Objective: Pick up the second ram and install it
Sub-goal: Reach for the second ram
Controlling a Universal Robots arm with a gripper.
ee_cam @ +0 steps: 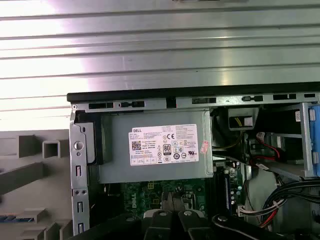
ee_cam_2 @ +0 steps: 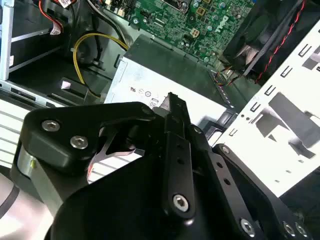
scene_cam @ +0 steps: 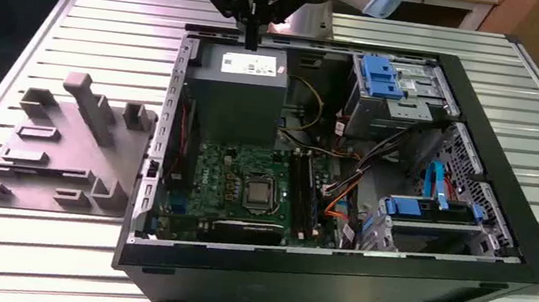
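My gripper [scene_cam: 251,44] hangs shut with nothing in it over the far edge of the grey power supply [scene_cam: 237,90] in the open computer case [scene_cam: 502,246]. In the first wrist view its black fingers [ee_cam: 166,220] rise in front of the green motherboard [ee_cam: 150,192], below the power supply's white label [ee_cam: 165,145]. In the same view a short piece of a thin blue strip [ee_cam: 10,218] lies in a slot of the grey holder [ee_cam: 30,170]. It may be the second ram, and the picture's edge cuts most of it off. The holder [scene_cam: 56,149] stands at the exterior view's left of the case.
The motherboard [scene_cam: 235,185] lies below the power supply, with long black slots [scene_cam: 300,193] beside it. Blue drive brackets [scene_cam: 380,76] and a second cage [scene_cam: 426,211] fill the exterior view's right, with loose cables [scene_cam: 347,183] between. The slatted metal table [scene_cam: 35,246] surrounds the case.
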